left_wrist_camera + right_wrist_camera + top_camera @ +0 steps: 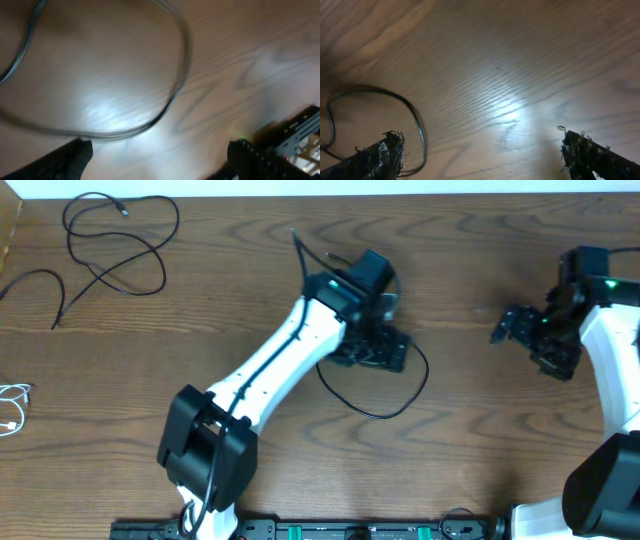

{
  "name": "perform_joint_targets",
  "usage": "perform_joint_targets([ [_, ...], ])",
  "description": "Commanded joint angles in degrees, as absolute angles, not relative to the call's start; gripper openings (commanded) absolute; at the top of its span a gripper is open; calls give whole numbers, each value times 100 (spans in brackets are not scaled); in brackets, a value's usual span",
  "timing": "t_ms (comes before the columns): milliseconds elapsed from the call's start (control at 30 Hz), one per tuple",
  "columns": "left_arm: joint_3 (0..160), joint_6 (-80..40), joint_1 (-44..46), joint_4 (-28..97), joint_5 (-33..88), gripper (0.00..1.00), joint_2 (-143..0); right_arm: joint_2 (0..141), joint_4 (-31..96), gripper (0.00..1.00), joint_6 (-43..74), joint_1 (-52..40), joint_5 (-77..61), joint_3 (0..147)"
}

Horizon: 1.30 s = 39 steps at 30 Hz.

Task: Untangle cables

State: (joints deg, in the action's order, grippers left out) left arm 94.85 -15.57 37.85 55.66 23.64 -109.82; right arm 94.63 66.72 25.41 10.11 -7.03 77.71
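Note:
A long black cable (382,414) loops on the table around my left gripper (375,350), with one end running up to the far side. In the left wrist view this cable (184,65) curves, blurred, just ahead of my left gripper (160,156), which is open with bare wood between its fingers. A second black cable (118,242) lies coiled at the far left. A short white cable (14,406) sits at the left edge. My right gripper (520,330) is open off to the right; in its wrist view a thin dark cable loop (418,127) shows beside the left finger (382,154), and my right gripper (482,150) holds nothing.
The wooden table (480,440) fills all views. The left arm (270,370) stretches diagonally from the front edge to the middle. A black rail (330,530) runs along the front edge.

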Motion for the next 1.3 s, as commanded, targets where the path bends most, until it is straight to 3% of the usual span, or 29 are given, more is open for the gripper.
perform_joint_targets([
  [0,9417,-1463,4289,5203,2132,91,-11153,9507,6692,99,2521,1162,-698,7778],
  [200,9417,-1466,4936,4956,1232,91,-11579,9507,6707,99,2523,1168,-701,7778],
  [767,9417,-1459,5312,4475,1234,83,-12750,9507,6748,99,2523,1157,-701,7778],
  [867,9417,-1459,5312,4283,1225,76,-12774,9507,6757,99,2521,1157,-701,7778],
  [1000,9417,-1461,5312,4241,1164,58,-12844,9507,6801,99,2521,1157,-701,7778],
  [1167,9341,-1461,5315,4285,884,48,-12897,9507,6814,99,2521,1157,-701,7778],
  [1267,9301,-1461,5312,4342,593,35,-12897,9507,6816,99,2521,1157,-701,7778],
])
